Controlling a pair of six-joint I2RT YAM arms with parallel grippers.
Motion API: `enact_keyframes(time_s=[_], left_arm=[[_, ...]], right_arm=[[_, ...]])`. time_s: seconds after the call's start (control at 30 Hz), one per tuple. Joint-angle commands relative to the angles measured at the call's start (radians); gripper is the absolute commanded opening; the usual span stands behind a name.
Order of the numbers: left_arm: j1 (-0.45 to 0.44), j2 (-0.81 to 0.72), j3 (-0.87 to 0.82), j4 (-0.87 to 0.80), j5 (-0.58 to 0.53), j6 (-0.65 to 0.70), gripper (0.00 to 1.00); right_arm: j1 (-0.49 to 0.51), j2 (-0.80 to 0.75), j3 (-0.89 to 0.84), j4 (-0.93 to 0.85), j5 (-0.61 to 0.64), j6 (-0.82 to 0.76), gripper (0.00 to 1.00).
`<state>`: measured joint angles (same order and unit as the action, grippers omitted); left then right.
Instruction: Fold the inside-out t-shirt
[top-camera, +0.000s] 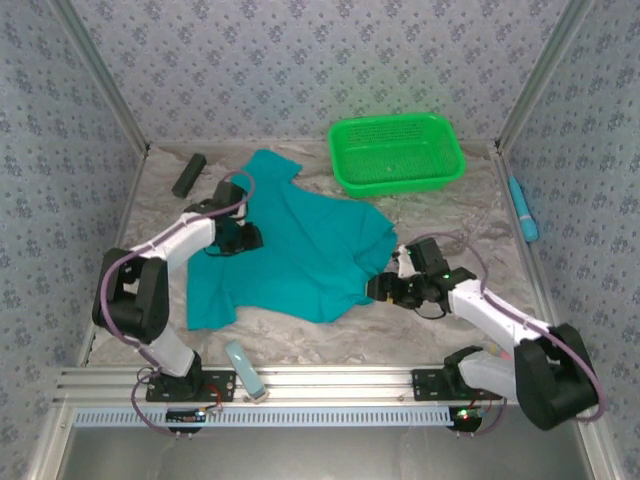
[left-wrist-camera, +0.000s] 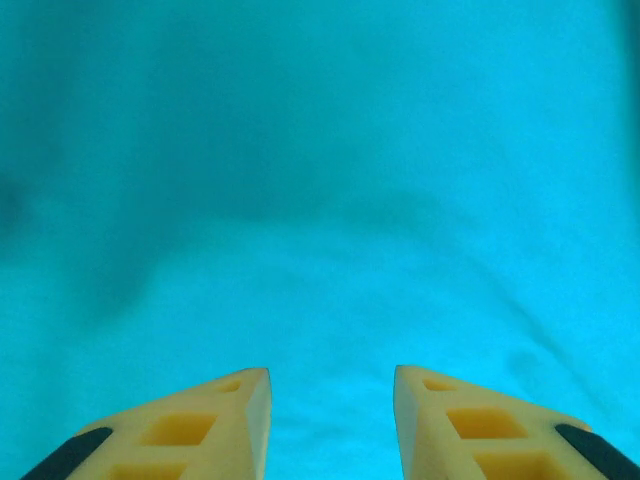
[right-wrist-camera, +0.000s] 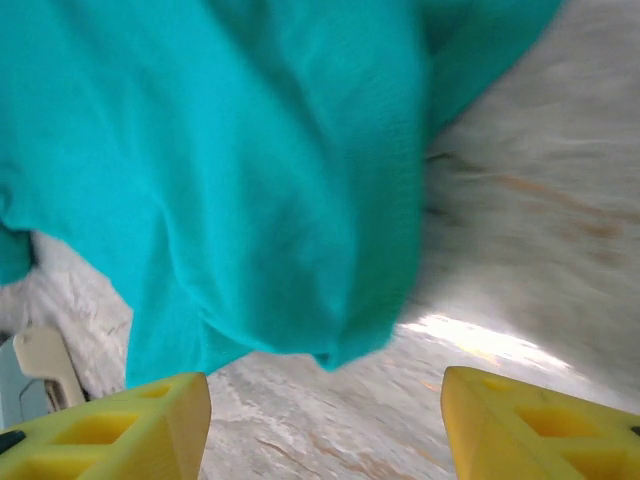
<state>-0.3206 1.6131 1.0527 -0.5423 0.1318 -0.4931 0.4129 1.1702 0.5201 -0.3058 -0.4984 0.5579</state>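
The marbled counter (top-camera: 330, 340) sits inside patterned walls. The teal shirt (top-camera: 300, 250) lies spread but wrinkled at mid-counter, its edges uneven. The left jaws stand partly open over its cloth, holding nothing. The right jaws gape wide just short of the hem, empty. Closing there may pinch one layer only and bunch the shirt.

One teal short-sleeved t-shirt (top-camera: 300, 250): soft cloth, lying spread but rumpled before me, a sleeve pointing toward the far side.
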Motion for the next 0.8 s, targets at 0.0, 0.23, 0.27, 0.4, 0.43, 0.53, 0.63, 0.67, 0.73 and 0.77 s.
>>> enact_keyframes(time_s=[0.0, 0.23, 0.27, 0.4, 0.43, 0.53, 0.63, 0.67, 0.73, 0.77], left_arm=[[-0.044, -0.01, -0.052, 0.016, -0.013, -0.028, 0.37], [-0.042, 0.044, -0.106, 0.039, -0.075, -0.003, 0.38], [-0.039, 0.051, -0.105, 0.033, -0.088, 0.01, 0.38], [-0.015, 0.05, -0.101, 0.004, -0.072, 0.042, 0.37], [-0.014, 0.045, -0.101, 0.0, -0.069, 0.048, 0.37], [-0.014, 0.035, -0.096, -0.008, -0.056, 0.064, 0.38], [-0.017, 0.028, -0.096, 0.002, -0.015, 0.065, 0.38], [-0.021, 0.025, -0.097, 0.005, -0.002, 0.065, 0.38], [-0.037, 0.023, -0.089, 0.001, 0.01, 0.067, 0.38], [-0.049, 0.022, -0.084, -0.007, 0.016, 0.067, 0.38]], right_arm=[[0.015, 0.091, -0.013, 0.179, -0.104, 0.012, 0.59], [0.012, 0.207, 0.033, 0.24, -0.157, 0.021, 0.0], [0.011, 0.173, 0.052, 0.19, -0.153, 0.034, 0.0], [0.038, 0.011, 0.235, -0.148, -0.054, 0.105, 0.0], [0.039, -0.012, 0.279, -0.216, -0.008, 0.117, 0.0], [0.004, -0.013, 0.377, -0.344, 0.088, 0.103, 0.01], [-0.061, 0.073, 0.415, -0.331, 0.056, -0.007, 0.56], [-0.099, 0.121, 0.45, -0.375, 0.038, -0.08, 0.62], [-0.139, 0.165, 0.479, -0.455, 0.088, -0.127, 0.64], [-0.14, 0.152, 0.455, -0.452, 0.091, -0.126, 0.64]])
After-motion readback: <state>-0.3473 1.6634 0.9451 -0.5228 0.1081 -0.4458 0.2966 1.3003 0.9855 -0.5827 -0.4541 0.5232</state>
